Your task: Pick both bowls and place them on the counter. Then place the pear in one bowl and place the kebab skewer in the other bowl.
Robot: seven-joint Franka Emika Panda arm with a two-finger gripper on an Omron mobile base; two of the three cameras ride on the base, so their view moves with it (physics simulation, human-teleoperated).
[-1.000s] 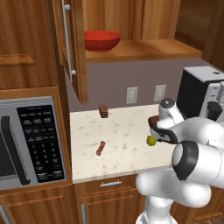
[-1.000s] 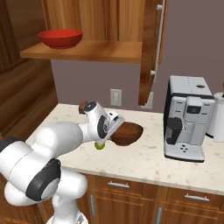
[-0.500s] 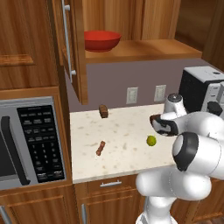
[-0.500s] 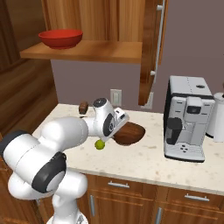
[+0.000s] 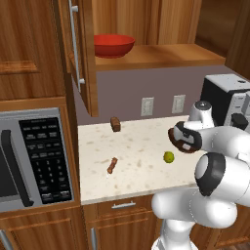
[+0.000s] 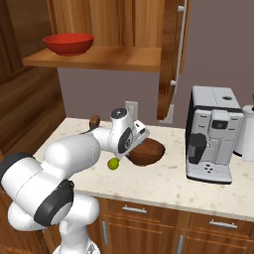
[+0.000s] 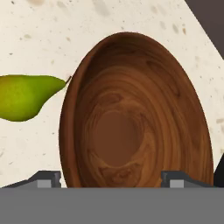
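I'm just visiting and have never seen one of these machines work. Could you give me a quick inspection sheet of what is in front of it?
Surface: beige speckled counter, over wooden drawers.
Job's things: brown wooden bowl on the counter; red bowl up on the wooden shelf; pear on the counter beside the brown bowl; kebab skewer on the counter.
Clutter: dark brown block near the wall.
Grippers: gripper right over the brown bowl, fingertips apart.
Cables: nothing seen.
Surroundings: microwave, coffee machine, open cabinet door.
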